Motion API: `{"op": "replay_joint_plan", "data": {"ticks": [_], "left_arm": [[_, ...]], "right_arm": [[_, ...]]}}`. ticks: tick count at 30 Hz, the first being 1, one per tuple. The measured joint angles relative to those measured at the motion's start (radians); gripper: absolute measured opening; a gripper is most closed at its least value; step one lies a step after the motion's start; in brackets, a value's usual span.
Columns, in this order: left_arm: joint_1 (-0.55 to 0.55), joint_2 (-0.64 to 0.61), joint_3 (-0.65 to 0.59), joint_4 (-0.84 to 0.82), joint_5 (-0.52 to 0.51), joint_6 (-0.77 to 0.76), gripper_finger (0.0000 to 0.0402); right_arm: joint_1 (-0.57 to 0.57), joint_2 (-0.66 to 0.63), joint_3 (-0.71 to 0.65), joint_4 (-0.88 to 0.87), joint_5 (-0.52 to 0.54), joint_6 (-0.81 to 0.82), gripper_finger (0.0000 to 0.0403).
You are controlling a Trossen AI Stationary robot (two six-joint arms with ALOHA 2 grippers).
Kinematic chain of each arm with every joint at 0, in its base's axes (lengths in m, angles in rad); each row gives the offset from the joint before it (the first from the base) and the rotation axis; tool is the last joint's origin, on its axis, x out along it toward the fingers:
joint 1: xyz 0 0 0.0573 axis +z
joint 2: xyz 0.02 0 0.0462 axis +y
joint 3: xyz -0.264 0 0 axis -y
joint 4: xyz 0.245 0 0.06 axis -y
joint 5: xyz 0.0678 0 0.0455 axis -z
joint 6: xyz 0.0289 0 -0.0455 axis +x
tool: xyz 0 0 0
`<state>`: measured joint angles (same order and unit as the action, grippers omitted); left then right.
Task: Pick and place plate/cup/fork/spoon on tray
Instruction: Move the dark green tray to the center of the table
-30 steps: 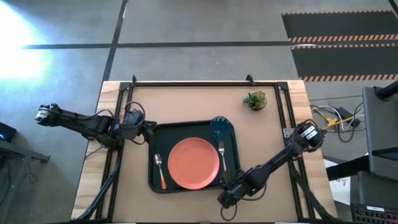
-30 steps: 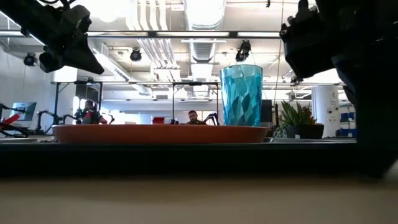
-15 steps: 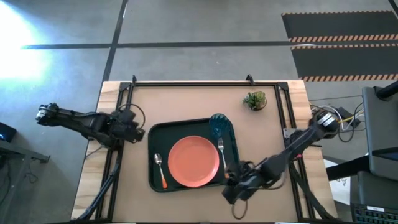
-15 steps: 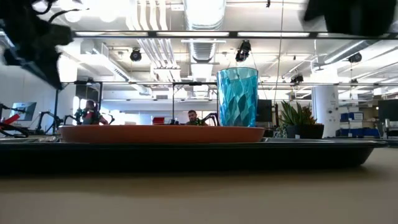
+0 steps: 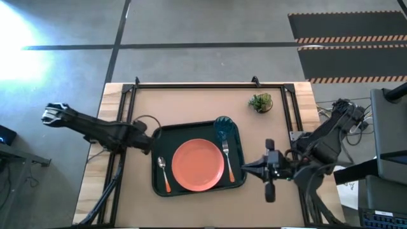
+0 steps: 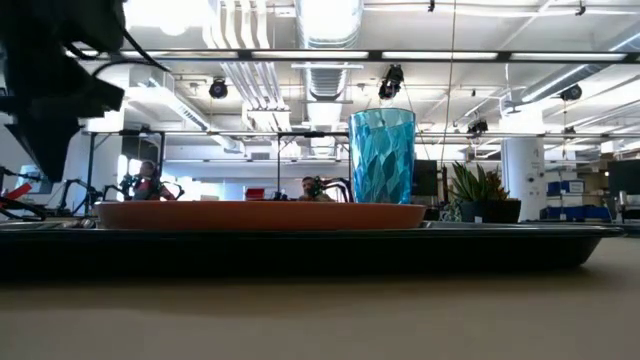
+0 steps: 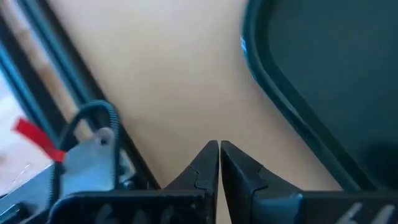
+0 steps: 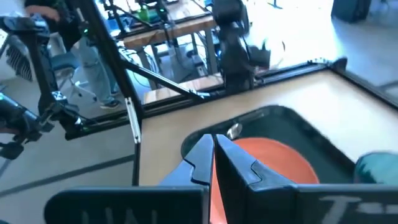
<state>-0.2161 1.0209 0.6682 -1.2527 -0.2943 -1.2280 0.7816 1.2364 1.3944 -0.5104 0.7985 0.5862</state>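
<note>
Every piece already lay on the large dark green rectangular plastic tray [image 5: 156, 186]: the round orange-red plate [image 5: 198, 165] centred, with nothing left to fetch. The right gripper [image 5: 247, 167] sat just beside the tray's edge, the left gripper [image 5: 150, 136] at its far corner (both pinched together, empty).

The right gripper [image 8: 213, 144] has its two dark fingers [image 8: 200, 157] pressed together with nothing between them. Straight ahead of the fingertips lies the orange-red plate [image 8: 273, 155] inside the dark green tray [image 8: 311, 134], which rests on the pale tabletop [image 8: 168, 121]. Just past the fingertips, at the plate's far edge, a small silver shape shows, probably the spoon [image 8: 234, 130] bowl. Farther beyond it, the other dark arm [image 8: 233, 43] stands over the tabletop's far edge. A blurred teal cup [image 8: 376, 167] sits off to one side of the fingers.
</note>
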Motion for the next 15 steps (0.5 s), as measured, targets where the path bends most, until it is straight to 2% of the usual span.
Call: {"op": "replay_joint_plan", "data": {"ticks": [5, 15], "left_arm": [[0.000, 0.146, -0.004, 0.125, 0.069, 0.033, 0.0000], [0.000, 0.301, -0.010, 0.146, 0.148, 0.040, 0.0000]], "right_arm": [[0.004, 0.000, 0.022, -0.006, -0.009, -0.081, 0.0009], [0.020, 0.003, 0.004, -0.011, -0.025, -0.070, 0.0009]]}}
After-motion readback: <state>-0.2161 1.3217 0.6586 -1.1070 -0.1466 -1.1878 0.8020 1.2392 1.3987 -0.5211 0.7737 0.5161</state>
